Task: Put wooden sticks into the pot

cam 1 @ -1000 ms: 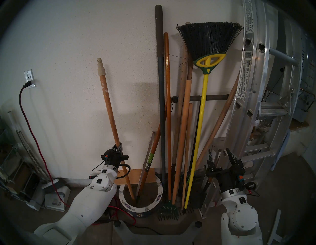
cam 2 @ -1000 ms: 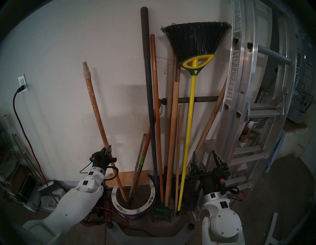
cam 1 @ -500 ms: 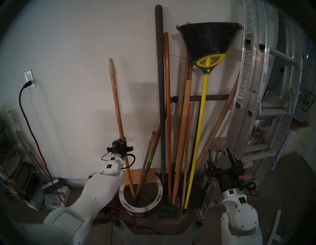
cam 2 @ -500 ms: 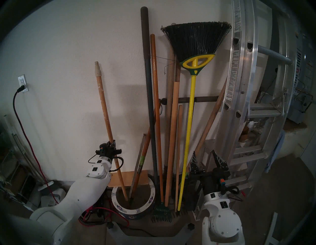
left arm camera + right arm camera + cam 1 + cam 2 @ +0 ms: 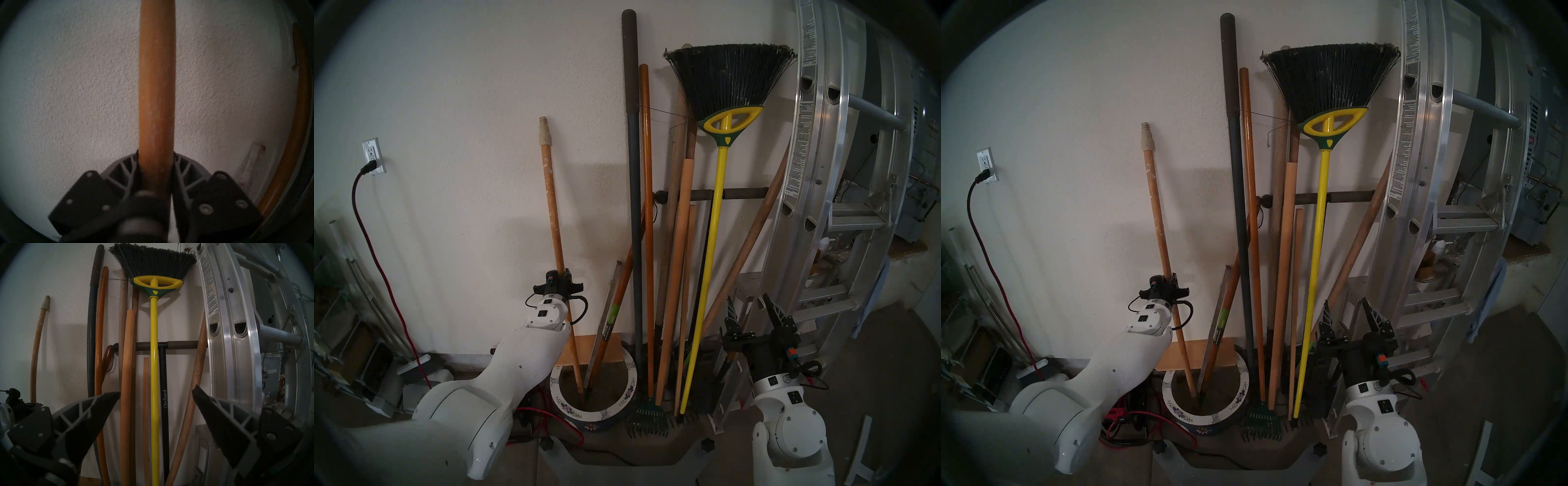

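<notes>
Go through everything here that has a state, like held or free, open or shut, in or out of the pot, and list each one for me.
Left gripper: shut on the speckled pole.
Speckled pole: foot in the pot, tilted left.
Right gripper: open, empty.
Pot: upright, holds two more sticks.
Yellow broom: bristles up, outside the pot.
Plain dowel: leaning on wall, outside the pot.
Black plug: in the outlet.

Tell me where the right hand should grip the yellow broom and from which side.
Grip the yellow broom on its bare yellow shaft, about level with the open right hand, coming straight in from the front. The shaft stands nearly upright before the wall, slim and round, with poles close on both sides.
</notes>
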